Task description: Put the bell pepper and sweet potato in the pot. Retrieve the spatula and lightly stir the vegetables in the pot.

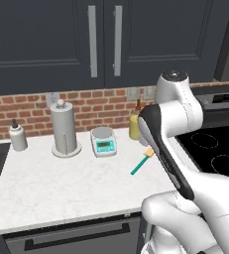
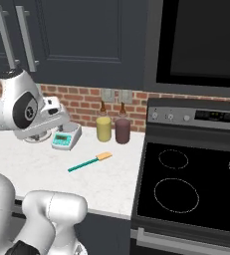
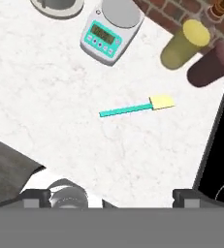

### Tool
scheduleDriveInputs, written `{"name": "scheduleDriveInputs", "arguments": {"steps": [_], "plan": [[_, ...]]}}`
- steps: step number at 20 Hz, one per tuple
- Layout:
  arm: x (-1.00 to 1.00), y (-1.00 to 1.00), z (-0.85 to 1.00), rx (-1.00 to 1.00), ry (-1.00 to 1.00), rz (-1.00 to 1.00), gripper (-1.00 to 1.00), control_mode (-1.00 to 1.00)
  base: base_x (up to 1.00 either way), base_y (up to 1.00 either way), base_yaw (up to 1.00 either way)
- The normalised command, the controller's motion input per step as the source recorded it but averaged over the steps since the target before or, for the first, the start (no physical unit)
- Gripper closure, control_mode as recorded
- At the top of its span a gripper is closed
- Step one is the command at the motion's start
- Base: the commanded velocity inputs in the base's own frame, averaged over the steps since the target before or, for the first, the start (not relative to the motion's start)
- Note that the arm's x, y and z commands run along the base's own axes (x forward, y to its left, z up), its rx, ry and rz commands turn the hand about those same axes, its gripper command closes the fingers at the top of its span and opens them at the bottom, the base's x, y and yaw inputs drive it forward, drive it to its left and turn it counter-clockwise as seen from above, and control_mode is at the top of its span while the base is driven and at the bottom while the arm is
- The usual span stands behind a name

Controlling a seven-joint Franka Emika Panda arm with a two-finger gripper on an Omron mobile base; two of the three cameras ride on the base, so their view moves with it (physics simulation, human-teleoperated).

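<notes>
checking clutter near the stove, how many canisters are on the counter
2: a yellow canister and a maroon canister, side by side against the brick wall, behind the spatula. The arm may hide others.

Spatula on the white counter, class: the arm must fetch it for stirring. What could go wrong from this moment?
1. The spatula lies flat on the counter, slim and low, so the claw may slip off its teal handle.
2. The yellow canister, maroon canister and scale stand nearby; a wide swing might knock them.
3. The stove lies close beside it; a nudge could push the spatula that way.
</notes>
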Motion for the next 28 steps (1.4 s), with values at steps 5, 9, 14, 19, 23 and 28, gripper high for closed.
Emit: {"name": "scheduleDriveInputs", "arguments": {"steps": [5, 9, 14, 19, 23, 28], "plan": [[0.20, 0.00, -0.38, -0.44, 0.27, 0.68, -1.00, -1.00, 0.00, 0.00, 0.00], [0.18, 0.05, -0.63, -0.43, 0.30, 0.66, -1.00, -1.00, 0.00, 0.00, 0.00], [0.00, 0.28, -0.64, -0.36, 0.11, 0.59, -1.00, -1.00, 0.00, 0.00, 0.00], [0.03, 0.22, -0.42, -0.29, 0.01, 0.39, -1.00, -1.00, 0.00, 0.00, 0.00], [0.41, 0.00, -0.15, -0.22, 0.05, 0.16, -1.00, -1.00, 0.00, 0.00, 0.00], [0.50, 0.02, -0.15, -0.15, 0.16, 0.06, -1.00, -1.00, 0.00, 0.00, 0.00]]}}
